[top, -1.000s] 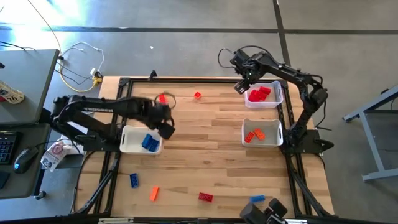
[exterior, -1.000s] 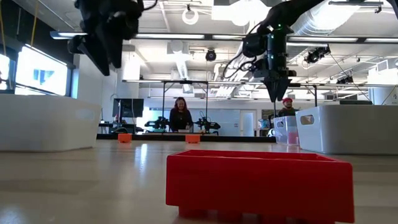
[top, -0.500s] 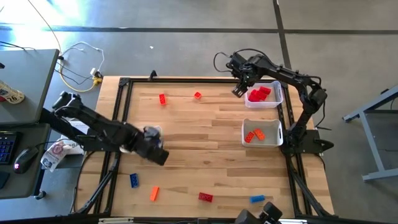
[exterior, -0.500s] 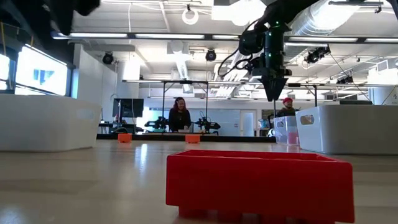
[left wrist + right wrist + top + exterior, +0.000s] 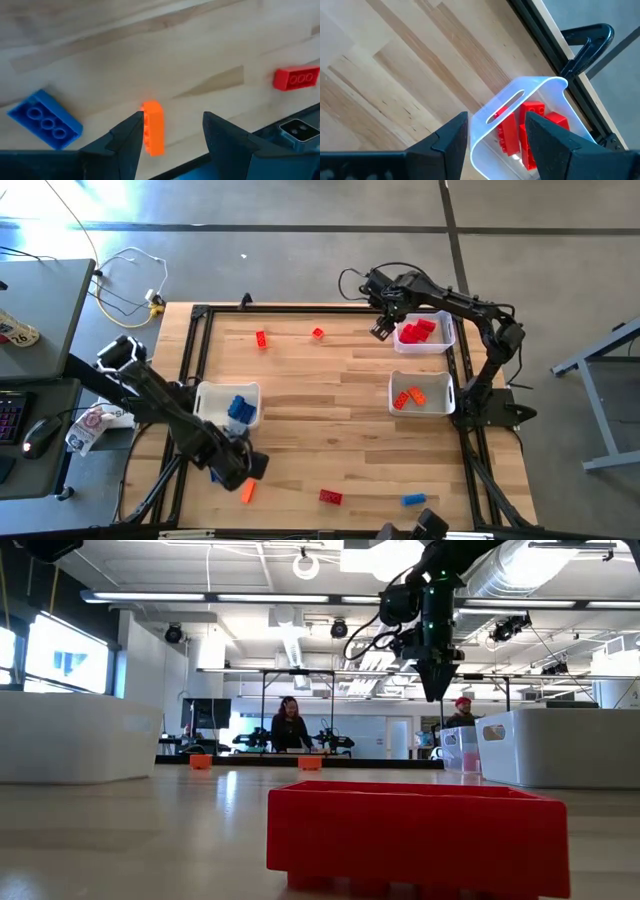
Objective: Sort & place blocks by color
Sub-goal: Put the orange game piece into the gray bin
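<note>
Orange block lies under our spread left gripper near the front-left; our right gripper, spread, hangs beside the red bin.

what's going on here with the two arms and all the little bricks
Two robot arms are sorting toy bricks by color into white bins. The left gripper hangs open over the near-left part of the table, right above an orange brick, with a blue brick beside it. The right gripper, open and empty, hovers beside the bin of red bricks. Blue bricks sit in the left bin, orange ones in a third bin. Several bricks still lie loose.
</note>
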You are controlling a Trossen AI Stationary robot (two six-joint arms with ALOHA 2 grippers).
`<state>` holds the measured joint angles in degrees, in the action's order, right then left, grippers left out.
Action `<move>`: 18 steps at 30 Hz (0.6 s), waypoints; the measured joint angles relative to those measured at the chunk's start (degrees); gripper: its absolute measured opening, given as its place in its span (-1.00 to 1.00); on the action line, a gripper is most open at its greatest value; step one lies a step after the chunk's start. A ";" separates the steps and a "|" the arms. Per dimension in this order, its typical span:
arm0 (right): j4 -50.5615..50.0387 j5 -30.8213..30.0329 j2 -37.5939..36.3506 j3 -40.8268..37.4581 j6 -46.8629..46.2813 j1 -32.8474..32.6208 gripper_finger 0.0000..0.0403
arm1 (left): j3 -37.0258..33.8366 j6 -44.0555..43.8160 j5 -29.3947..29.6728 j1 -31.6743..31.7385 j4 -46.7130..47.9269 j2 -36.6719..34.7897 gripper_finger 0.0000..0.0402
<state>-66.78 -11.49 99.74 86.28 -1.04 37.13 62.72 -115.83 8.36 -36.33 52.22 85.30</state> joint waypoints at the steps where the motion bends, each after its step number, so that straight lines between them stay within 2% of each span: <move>1: 0.01 0.00 0.00 0.00 0.00 -0.06 -0.09 | 0.00 -0.62 0.00 -0.30 -0.73 0.63 -0.06; 18: 1.03 0.59 -0.02 0.00 0.02 -0.08 -0.09 | 0.04 -10.00 -2.80 -4.85 -8.59 10.38 -0.06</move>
<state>-65.75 -10.90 99.72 86.28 -1.02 37.06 62.76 -125.83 5.56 -41.19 43.63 95.68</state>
